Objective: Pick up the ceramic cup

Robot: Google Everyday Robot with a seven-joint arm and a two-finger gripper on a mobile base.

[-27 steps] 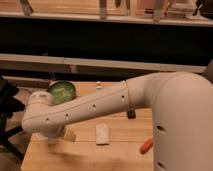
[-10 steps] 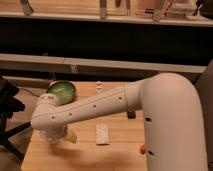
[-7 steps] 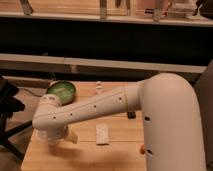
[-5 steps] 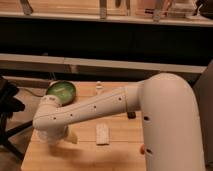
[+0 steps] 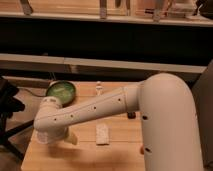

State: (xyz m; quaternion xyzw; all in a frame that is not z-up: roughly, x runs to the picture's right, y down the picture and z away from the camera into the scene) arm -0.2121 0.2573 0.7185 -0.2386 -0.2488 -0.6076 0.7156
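Note:
The white ceramic cup shows in part, just under my gripper at the front left of the wooden table [image 5: 120,150]. My arm reaches from the right across to the front left. My gripper [image 5: 64,137] hangs below the wrist, low over the table's front left, mostly hidden by the arm. The wide green bowl [image 5: 61,91] sits at the table's back left, just behind the wrist.
A flat white packet [image 5: 102,134] lies at mid table. A small white bottle-like item [image 5: 99,87] stands at the back. A dark small object [image 5: 131,115] and an orange item [image 5: 146,149] lie to the right. A black chair [image 5: 9,107] stands left of the table.
The wrist end of my arm has sunk lower toward the table's front left and shifted slightly right. The bowl and packet have not moved.

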